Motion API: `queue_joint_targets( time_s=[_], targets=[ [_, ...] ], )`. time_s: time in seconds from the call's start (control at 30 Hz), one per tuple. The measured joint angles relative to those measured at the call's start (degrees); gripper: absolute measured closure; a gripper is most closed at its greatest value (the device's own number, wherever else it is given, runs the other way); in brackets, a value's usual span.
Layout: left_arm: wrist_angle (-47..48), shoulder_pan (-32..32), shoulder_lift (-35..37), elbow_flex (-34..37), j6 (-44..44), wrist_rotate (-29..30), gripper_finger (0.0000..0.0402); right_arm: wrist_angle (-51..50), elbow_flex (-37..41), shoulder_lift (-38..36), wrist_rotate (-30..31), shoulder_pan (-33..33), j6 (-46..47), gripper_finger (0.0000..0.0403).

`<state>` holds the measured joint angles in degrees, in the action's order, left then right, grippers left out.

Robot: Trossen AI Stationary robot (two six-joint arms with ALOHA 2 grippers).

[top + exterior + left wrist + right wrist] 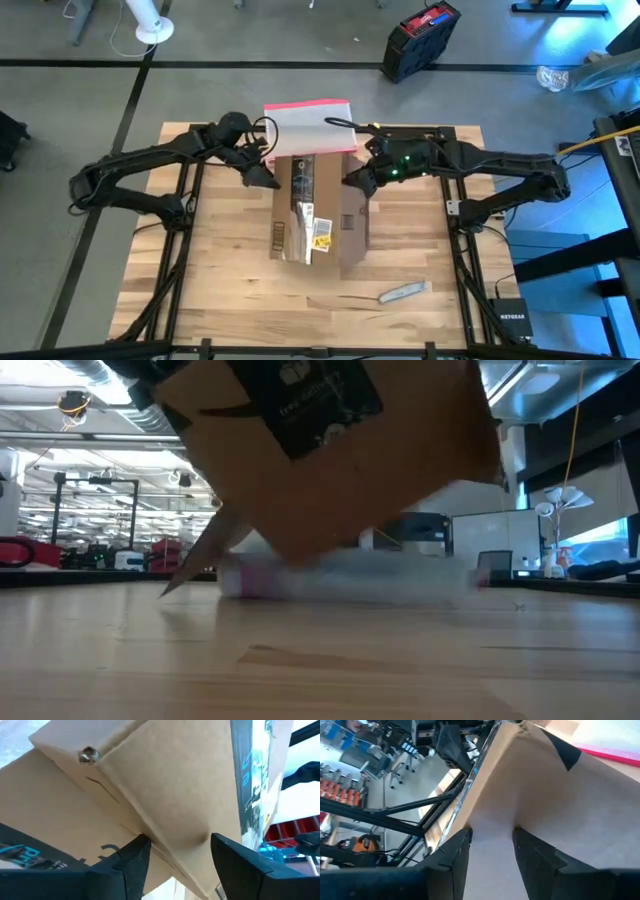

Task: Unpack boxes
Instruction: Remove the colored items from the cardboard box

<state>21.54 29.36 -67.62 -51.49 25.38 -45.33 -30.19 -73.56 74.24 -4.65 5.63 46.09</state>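
Observation:
The brown cardboard box [318, 215], with a black printed tape strip and a white label, hangs tilted over the middle of the table. Both grippers are part open and press on it near its far end, my left gripper [268, 178] on its left side and my right gripper [352, 183] on its right side. In the low view the box [330, 450] fills the upper picture above the tabletop. A pointed flap [195, 565] hangs from it down toward the wood. My left gripper presses the tips of its two parted fingers against the box's left side [175, 837], near the far end. The fingers come from the table's left, slanting down. The box is raised and tilted. Only its hanging flap comes near the table. My right gripper presses the tips of its two parted fingers against the box's right side [492, 832], near the far end. The fingers come from the table's right, slanting down. The box hangs tilted between the two grippers.
A clear pouch with a pink-red edge [310, 125] lies on the table just beyond the box. A grey utility knife [404, 292] lies near the front right. A black and red case [420, 40] stands on the floor behind the table.

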Motion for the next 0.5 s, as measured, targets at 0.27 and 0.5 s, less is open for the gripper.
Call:
queue_joint_targets(
  time_s=[0.27,0.5],
  targets=[
    [0.07,-0.01,3.09,-1.76,1.56,-0.31,0.0204,-1.30,-3.14,0.02,-0.92,-0.85,-1.18,0.0254],
    [-0.61,-0.69,6.18,-1.81,3.03,-1.63,0.0204,-1.36,-6.39,0.13,-0.41,-1.57,-1.85,0.0254]
  ],
)
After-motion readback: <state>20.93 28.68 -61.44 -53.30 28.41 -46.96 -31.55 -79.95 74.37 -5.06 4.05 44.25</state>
